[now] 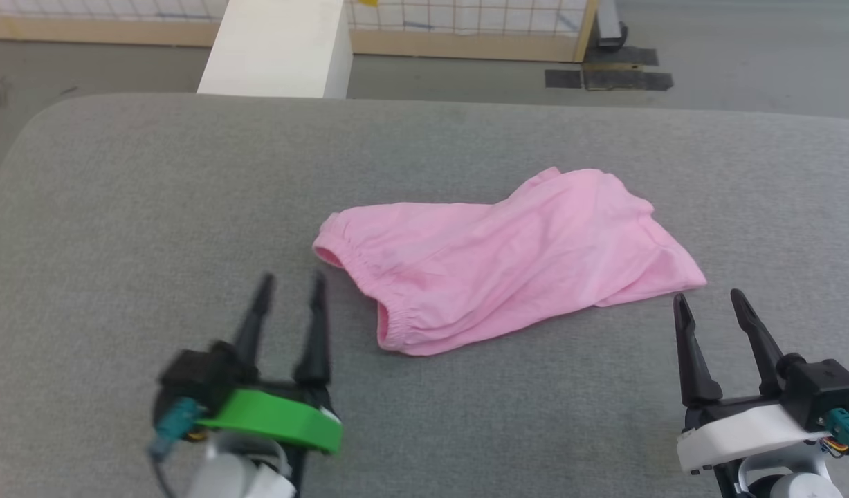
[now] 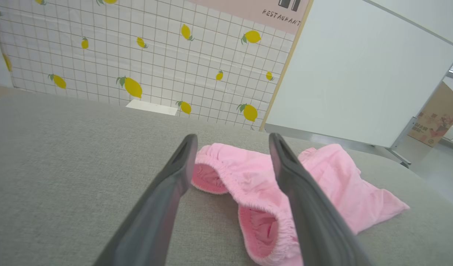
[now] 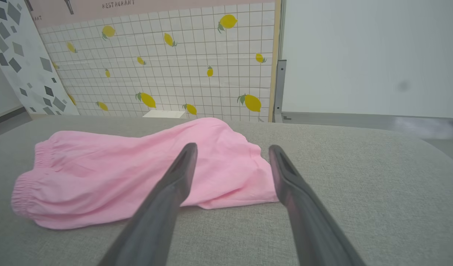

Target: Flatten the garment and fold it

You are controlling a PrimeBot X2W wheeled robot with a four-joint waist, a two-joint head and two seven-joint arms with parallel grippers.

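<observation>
The garment [image 1: 507,256] is a light-pink wrinkled cloth lying loosely spread on the grey padded surface [image 1: 120,207], its gathered elastic band at the near left edge. My left gripper [image 1: 290,287] stands open just left of that band, not touching it. In the left wrist view the garment [image 2: 248,177] lies beyond the left gripper [image 2: 232,142], the elastic opening facing it. My right gripper [image 1: 708,297] is open just below the garment's right corner, holding nothing. In the right wrist view the garment [image 3: 137,170] spreads ahead and to the left of the right gripper [image 3: 232,151].
A white block [image 1: 279,48] stands behind the surface's far edge. Beyond it runs a wood-framed tiled panel [image 1: 466,28], printed with lemons in the wrist views. Dark mats [image 1: 607,76] lie on the floor at the back right. A cardboard box [image 2: 436,118] stands far right.
</observation>
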